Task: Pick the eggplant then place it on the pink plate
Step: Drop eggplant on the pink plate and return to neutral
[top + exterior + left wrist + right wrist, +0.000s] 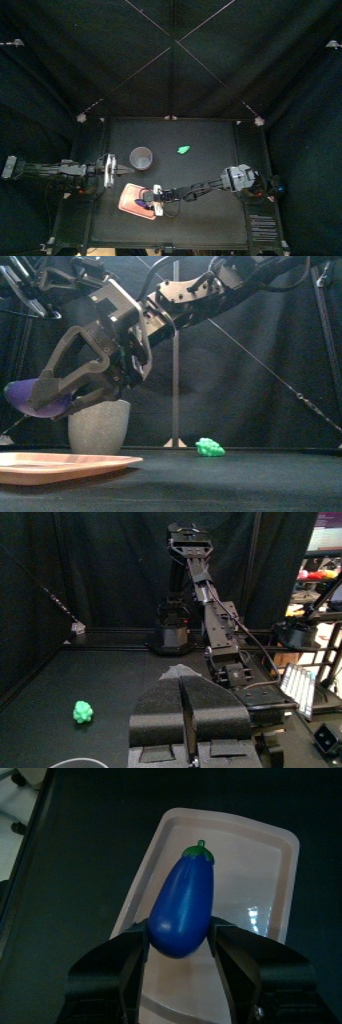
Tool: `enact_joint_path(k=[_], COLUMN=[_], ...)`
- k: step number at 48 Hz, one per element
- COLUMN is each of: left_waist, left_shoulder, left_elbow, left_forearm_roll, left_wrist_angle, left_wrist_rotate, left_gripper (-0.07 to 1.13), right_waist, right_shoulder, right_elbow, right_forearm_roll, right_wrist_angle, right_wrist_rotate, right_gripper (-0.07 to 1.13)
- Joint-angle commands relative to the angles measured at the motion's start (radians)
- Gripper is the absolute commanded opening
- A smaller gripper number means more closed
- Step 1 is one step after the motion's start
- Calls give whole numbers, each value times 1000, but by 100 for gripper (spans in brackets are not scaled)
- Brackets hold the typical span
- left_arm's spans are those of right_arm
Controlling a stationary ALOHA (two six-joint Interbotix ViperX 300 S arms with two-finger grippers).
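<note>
Holding: right gripper is clamping the eggplant mid-body, just above the pink plate.
Eggplant: probably light, smooth, slippery; its belly is giving the surest hold.
Left gripper: is sitting closed, empty.

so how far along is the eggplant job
Picking looks done: the right gripper holds the purple toy eggplant in the air. In hand: it hangs above the flat pink tray. Left: lowering and releasing it. The left gripper rests shut at the left side.
</note>
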State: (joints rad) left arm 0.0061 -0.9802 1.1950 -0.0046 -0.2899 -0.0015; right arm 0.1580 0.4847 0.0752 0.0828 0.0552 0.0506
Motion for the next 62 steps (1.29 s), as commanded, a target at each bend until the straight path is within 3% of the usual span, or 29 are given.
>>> enact_joint_path(k=[1,9,18,26,41,62], left_waist=[-2,-2,-2,-3,-2,0], left_shoulder=[3,3,3,3,-2,-3], left_elbow=[-12,-12,-14,-12,-8,-6], left_forearm_roll=[3,3,3,3,3,5], left_wrist_angle=[-5,-5,-5,-5,-5,0], left_wrist_rotate=[2,2,2,2,3,3], left_gripper=[-3,-3,-3,-3,-3,-3], right_waist=[-5,-5,-32,-78,-114,-109], right_shoulder=[-26,-34,-109,-278,-618,-960], right_elbow=[-25,-21,26,175,517,784], right_forearm_roll=[6,6,-6,-2,0,-41], right_wrist_angle=[-3,-5,-14,-80,-382,-451], right_wrist_rotate=[2,2,0,0,-3,-12], right_gripper=[80,92,93,93,93,93])
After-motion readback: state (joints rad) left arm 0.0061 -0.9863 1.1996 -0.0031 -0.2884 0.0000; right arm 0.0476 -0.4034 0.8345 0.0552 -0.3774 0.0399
